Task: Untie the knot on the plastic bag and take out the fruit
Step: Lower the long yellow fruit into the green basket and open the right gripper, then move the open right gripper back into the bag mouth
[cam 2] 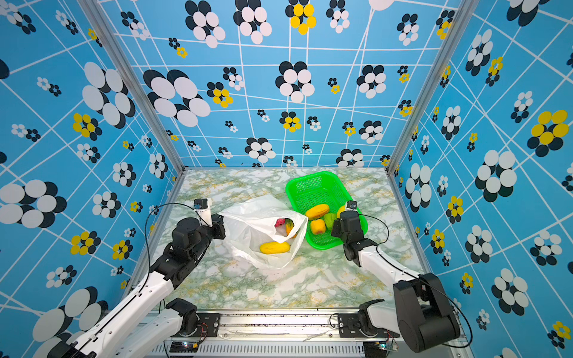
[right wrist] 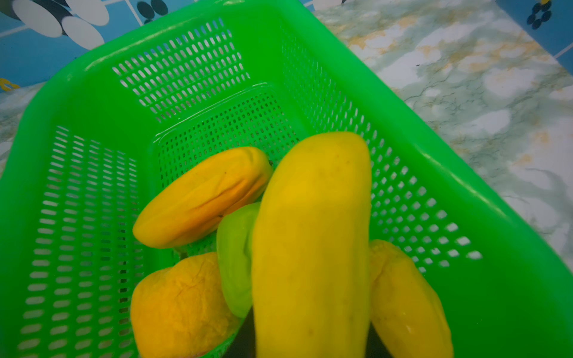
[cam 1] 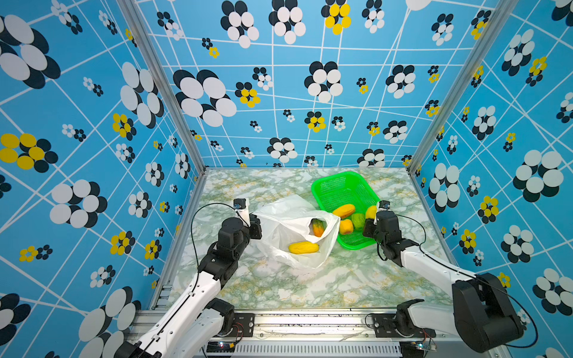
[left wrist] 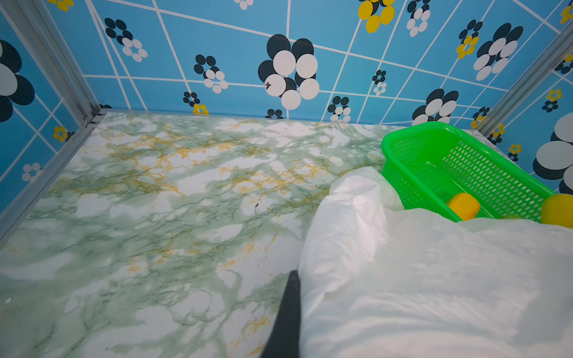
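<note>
The white plastic bag (cam 1: 288, 226) lies on the marble table with its mouth gaping toward the basket; no knot shows. Inside it lie a yellow fruit (cam 1: 303, 247) and a green-orange striped fruit (cam 1: 317, 227), and a pinkish-red fruit (cam 2: 280, 222) shows in a top view. My left gripper (cam 1: 258, 222) is shut on the bag's left edge; in the left wrist view one dark finger (left wrist: 288, 310) presses against the plastic (left wrist: 403, 279). My right gripper (cam 1: 369, 219) is over the basket's near end, shut on a long yellow fruit (right wrist: 310, 241).
The green mesh basket (cam 1: 322, 186) stands at the back right, just right of the bag. It holds a yellow-orange fruit (cam 1: 343, 210), an orange one (cam 1: 346, 227) and a green one (cam 1: 358, 220). Blue patterned walls enclose the table on three sides.
</note>
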